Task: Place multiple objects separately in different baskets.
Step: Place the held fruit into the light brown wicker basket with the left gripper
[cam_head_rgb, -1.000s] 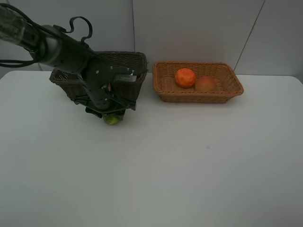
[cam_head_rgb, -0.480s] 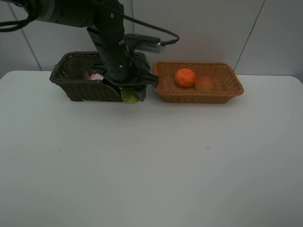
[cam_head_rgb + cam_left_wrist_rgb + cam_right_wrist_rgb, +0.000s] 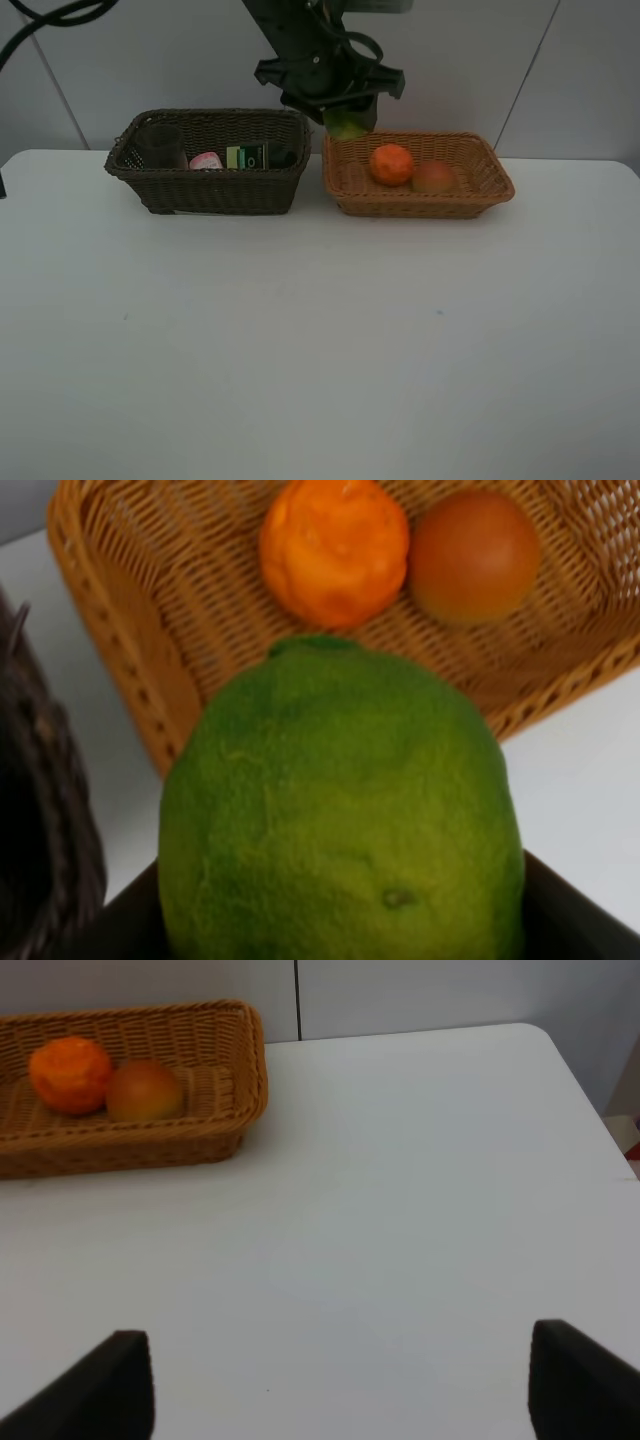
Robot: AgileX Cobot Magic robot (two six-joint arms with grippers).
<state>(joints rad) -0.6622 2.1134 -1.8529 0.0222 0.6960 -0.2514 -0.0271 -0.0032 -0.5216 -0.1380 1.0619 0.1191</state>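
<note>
White table (image 3: 320,350) | left gripper (image 3: 340,105) grips lime (image 3: 346,125) above tan basket (image 3: 345,185) edge | orange (image 3: 391,164), peach (image 3: 434,177) inside | right gripper (image 3: 335,1380) spread wide

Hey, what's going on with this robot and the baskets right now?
The left gripper holds a green fruit above the near-left corner of the tan basket, which already has an orange and a peach. The dark basket holds a cup, a small pink item and a green box. The right gripper hangs open over bare table.
</note>
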